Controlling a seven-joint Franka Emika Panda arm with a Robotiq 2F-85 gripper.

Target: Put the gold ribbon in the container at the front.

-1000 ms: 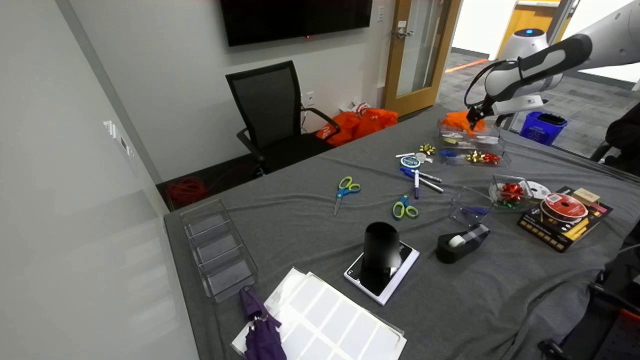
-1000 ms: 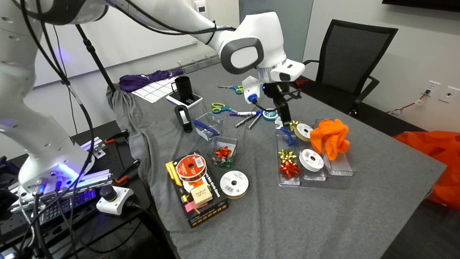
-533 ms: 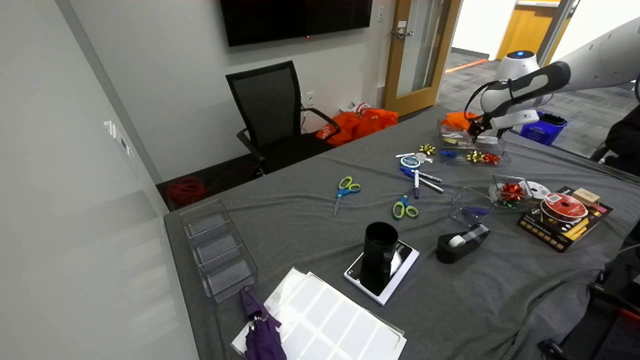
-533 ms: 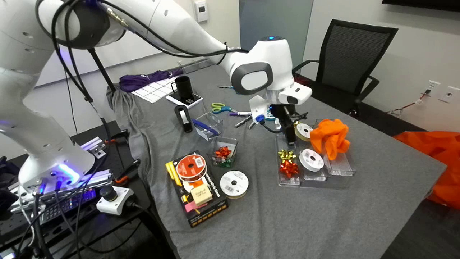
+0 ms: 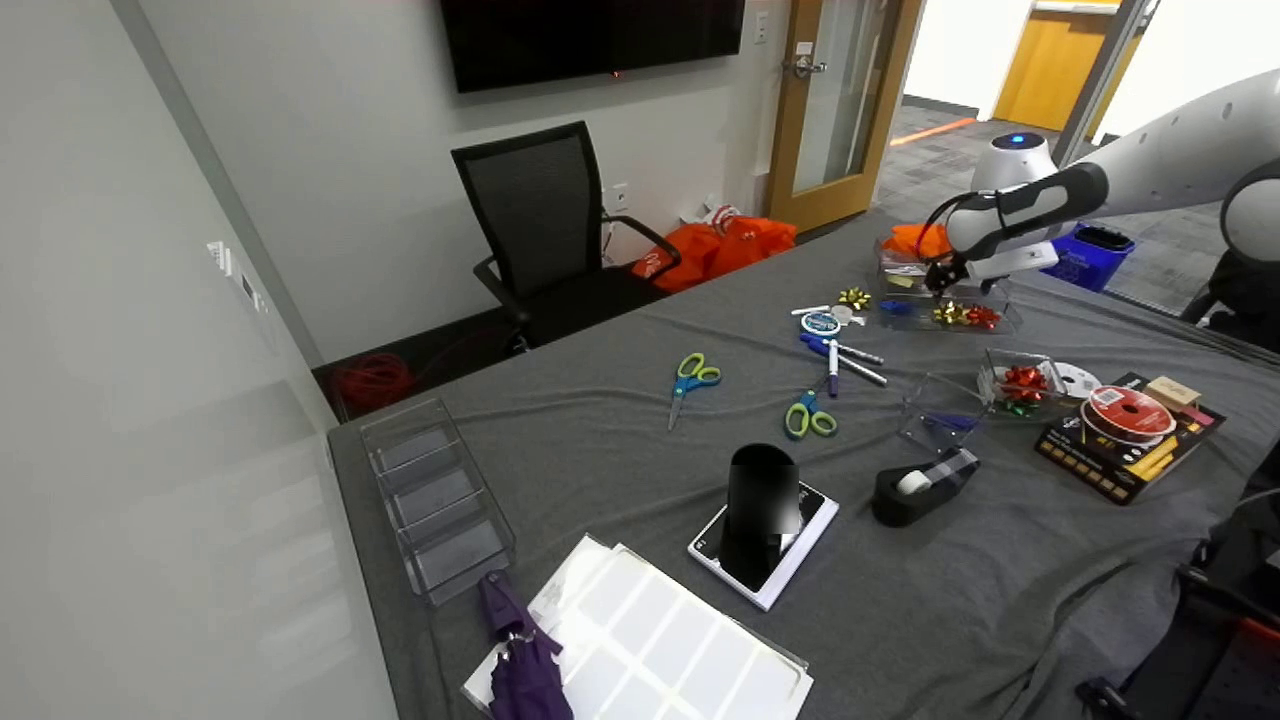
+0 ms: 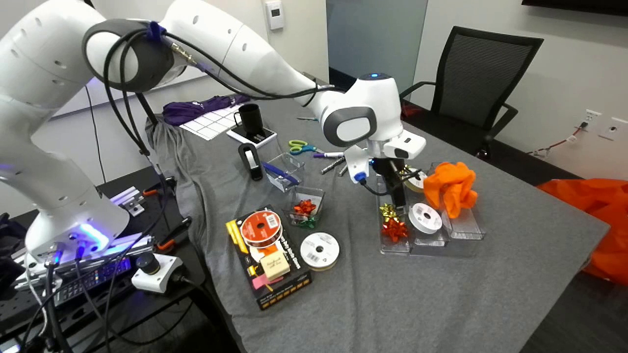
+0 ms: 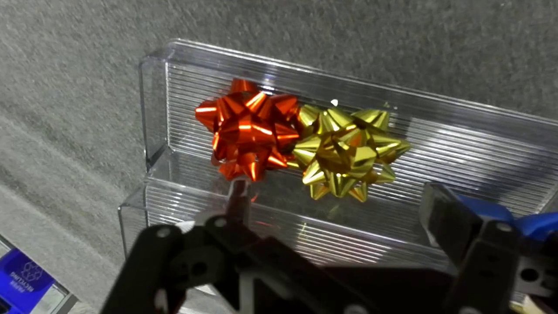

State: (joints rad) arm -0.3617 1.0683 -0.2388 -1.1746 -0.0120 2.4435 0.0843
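Gold bow (image 7: 348,152) lies in the end compartment (image 7: 185,104) of the clear organizer (image 6: 468,228), touching the red bow (image 7: 250,131). Fingers (image 7: 449,218) stand wide apart over the organizer; in wrist view the gold bow shows between their tips. Organizer sits on grey-clothed table (image 6: 417,299); well apart from it, black chair (image 6: 483,78) and wall (image 6: 584,59).

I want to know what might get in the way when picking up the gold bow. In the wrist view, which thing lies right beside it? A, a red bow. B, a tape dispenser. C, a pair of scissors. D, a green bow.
A, since the wrist view shows the red bow right beside the gold bow, both lying in the same compartment of the clear tray.
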